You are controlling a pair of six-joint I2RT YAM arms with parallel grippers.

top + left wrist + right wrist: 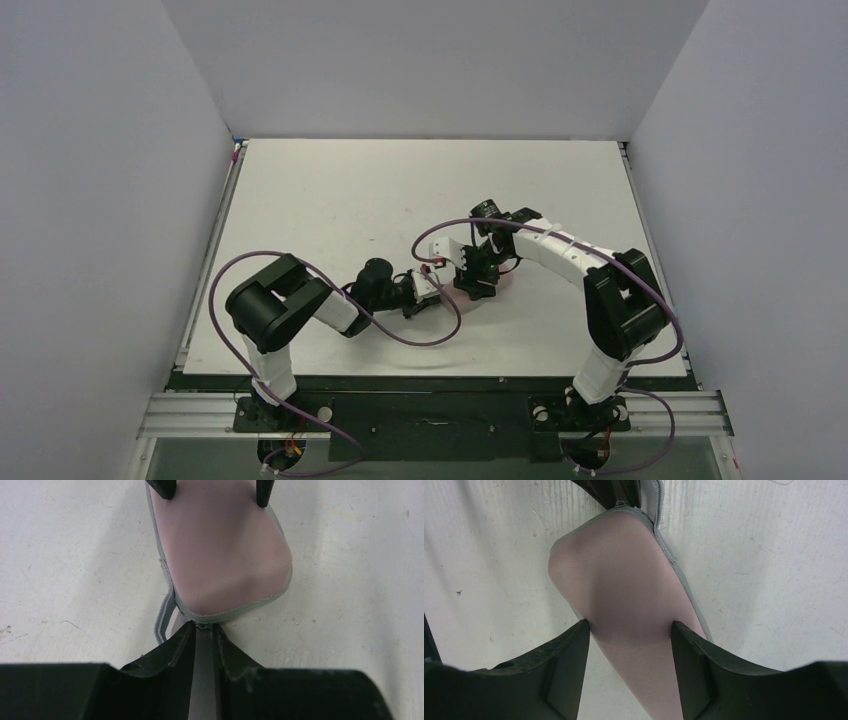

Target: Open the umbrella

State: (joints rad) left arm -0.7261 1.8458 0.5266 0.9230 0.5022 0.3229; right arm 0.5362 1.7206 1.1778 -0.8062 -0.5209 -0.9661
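Note:
The umbrella itself does not show. Only a soft pinkish-white sleeve pouch [225, 550] with grey trim lies on the table, also seen in the right wrist view [624, 580]. My left gripper [203, 627] is shut at the pouch's near end on a small metal zipper pull [202, 625]. A loose grey zipper strip [162, 622] hangs beside it. My right gripper [630, 627] is shut across the pouch's body, one finger on each side. In the top view both grippers, left [432, 288] and right [478, 280], meet mid-table.
The white table [350, 190] stands inside grey walls on three sides. Purple cables loop from both arms over the table near the grippers. The right fingertips [262, 492] show at the top of the left wrist view.

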